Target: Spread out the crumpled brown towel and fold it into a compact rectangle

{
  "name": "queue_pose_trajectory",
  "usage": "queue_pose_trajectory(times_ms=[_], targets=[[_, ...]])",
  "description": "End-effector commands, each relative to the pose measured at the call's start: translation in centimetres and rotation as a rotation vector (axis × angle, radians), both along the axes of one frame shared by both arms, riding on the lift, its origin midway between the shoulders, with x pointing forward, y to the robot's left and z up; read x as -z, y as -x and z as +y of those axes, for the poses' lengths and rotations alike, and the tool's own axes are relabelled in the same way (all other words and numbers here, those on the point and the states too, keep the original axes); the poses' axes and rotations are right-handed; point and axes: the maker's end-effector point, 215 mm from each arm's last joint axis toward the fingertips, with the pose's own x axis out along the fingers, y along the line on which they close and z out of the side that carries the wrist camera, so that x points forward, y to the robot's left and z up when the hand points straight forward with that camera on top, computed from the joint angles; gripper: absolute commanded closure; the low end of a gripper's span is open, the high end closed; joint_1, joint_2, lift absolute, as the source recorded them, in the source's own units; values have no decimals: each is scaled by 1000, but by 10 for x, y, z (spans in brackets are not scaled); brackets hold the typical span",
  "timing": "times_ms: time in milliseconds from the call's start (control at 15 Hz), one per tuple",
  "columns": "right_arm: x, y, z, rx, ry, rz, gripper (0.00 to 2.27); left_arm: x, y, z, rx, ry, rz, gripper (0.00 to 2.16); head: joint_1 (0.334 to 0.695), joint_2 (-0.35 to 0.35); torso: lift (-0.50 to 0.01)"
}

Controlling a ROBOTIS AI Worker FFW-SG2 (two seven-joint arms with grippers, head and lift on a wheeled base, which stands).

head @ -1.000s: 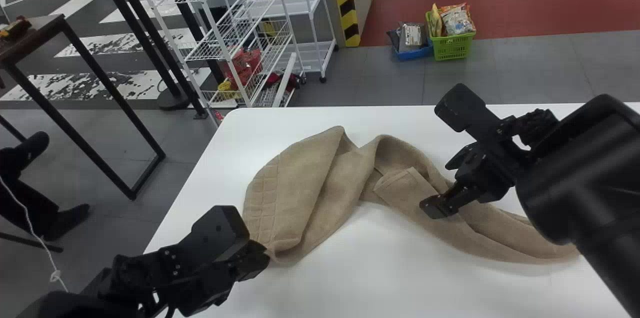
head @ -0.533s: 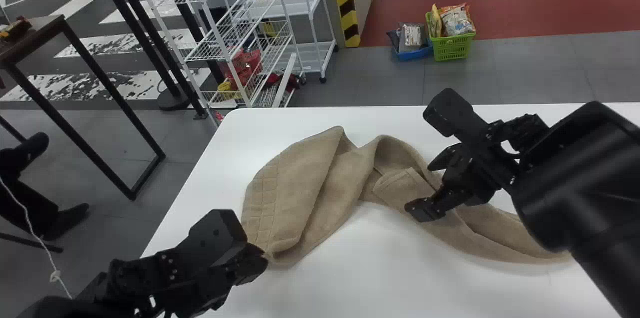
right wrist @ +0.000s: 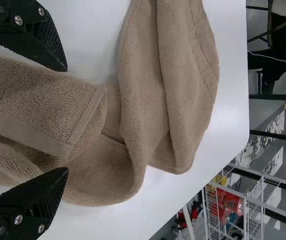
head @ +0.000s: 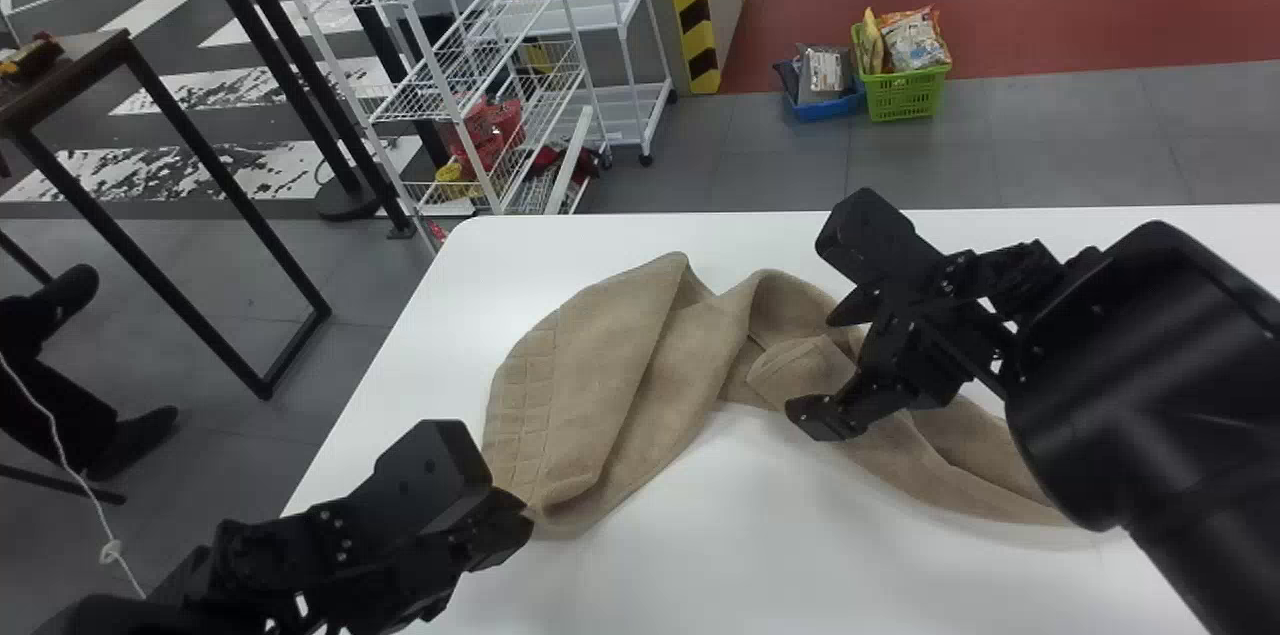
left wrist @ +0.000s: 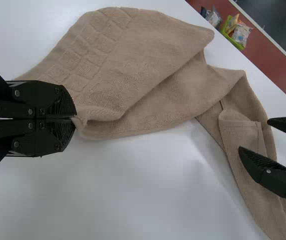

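The brown towel [head: 620,365] lies crumpled and twisted across the white table, its quilted band toward the left. My left gripper [head: 528,517] is shut on the towel's near left corner; in the left wrist view the left gripper [left wrist: 73,118] pinches a small fold. Over the towel's middle stands my right gripper [head: 822,365], fingers spread. In the right wrist view a folded-over corner of the towel [right wrist: 42,107] lies between the open fingers of the right gripper [right wrist: 65,120], not pinched. Its arm covers part of the towel's right end.
The white table [head: 720,535] has its far edge just behind the towel. Beyond it stand a white wire rack [head: 450,65] and a green basket [head: 905,93] on the floor. A dark-framed table [head: 70,80] is at the far left.
My right gripper has moved left along the towel toward the folded-over corner, fingers still apart. The left gripper has shifted very slightly down and left, keeping its hold.
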Motion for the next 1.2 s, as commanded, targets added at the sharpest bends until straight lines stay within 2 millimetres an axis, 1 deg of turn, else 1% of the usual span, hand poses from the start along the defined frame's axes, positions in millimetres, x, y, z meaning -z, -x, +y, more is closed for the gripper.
queue_pose_trajectory(times_ms=[0,67,200,333,400,533,733,800,1067,1133], targets=[[11,3,1,-14,25,2,113,0,0,0,-1,0,0,1791,695,350,-127],[18,3,-2,-11,41,7,113,0,0,0,-1,0,0,1791,695,350,-127],[24,0,-5,0,56,6,113,0,1,1,-2,-1,1,1791,695,350,-127],[25,-2,-5,0,55,1,164,0,1,2,-4,-2,-1,1791,695,350,-127],[23,-3,-5,3,48,-1,208,0,1,1,-2,-2,0,1791,695,350,-127],[18,-4,-2,-3,25,-10,221,0,1,1,-2,-2,0,1791,695,350,-127],[10,-4,6,-34,1,-45,289,0,1,2,-4,-2,1,1791,695,350,-127],[10,-2,8,-39,-7,-41,367,0,1,2,-4,-2,1,1791,695,350,-127],[10,0,10,-47,-11,-35,468,0,1,2,-4,-2,1,1791,695,350,-127],[9,1,10,-56,-14,-27,572,0,1,2,-4,-2,1,1791,695,350,-127]])
